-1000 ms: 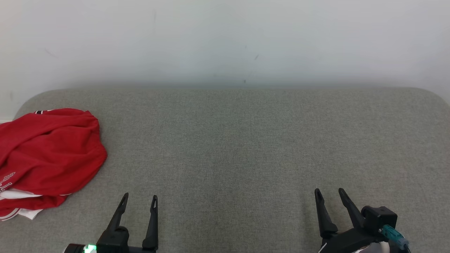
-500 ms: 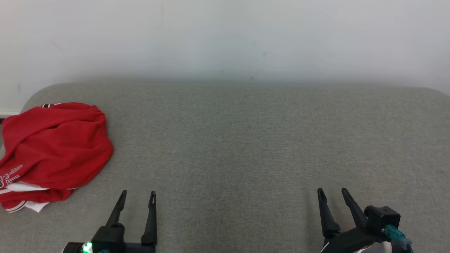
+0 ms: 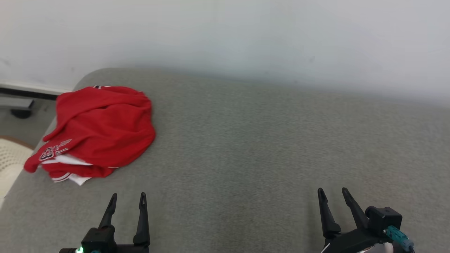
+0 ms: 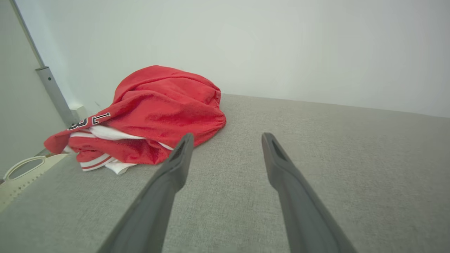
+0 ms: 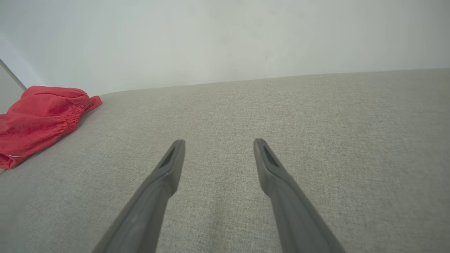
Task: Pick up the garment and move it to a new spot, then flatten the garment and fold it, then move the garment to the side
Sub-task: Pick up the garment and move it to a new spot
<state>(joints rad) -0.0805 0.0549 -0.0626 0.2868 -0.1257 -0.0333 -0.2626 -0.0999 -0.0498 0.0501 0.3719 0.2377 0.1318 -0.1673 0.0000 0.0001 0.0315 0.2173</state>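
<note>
The garment (image 3: 102,130) is a crumpled red piece with white trim and dark lettering, lying at the far left end of the grey padded surface (image 3: 253,140). In the left wrist view the garment (image 4: 154,109) sits just ahead and to the left of my fingers. My left gripper (image 3: 127,198) hovers open near the front edge, below the garment and apart from it, holding nothing. My right gripper (image 3: 333,193) stands open at the lower right, far from the cloth. The right wrist view shows the garment (image 5: 38,119) at its far left.
A white wall (image 3: 225,35) runs behind the surface. Past the left end, the floor (image 3: 24,123), a cream perforated object (image 3: 8,158) and a grey metal post (image 4: 54,93) are in sight. The surface's left corner is rounded.
The camera has turned to the left, so the whole picture shifted right and the garment now sits further in. The garment itself lies as before. Both grippers stay open.
</note>
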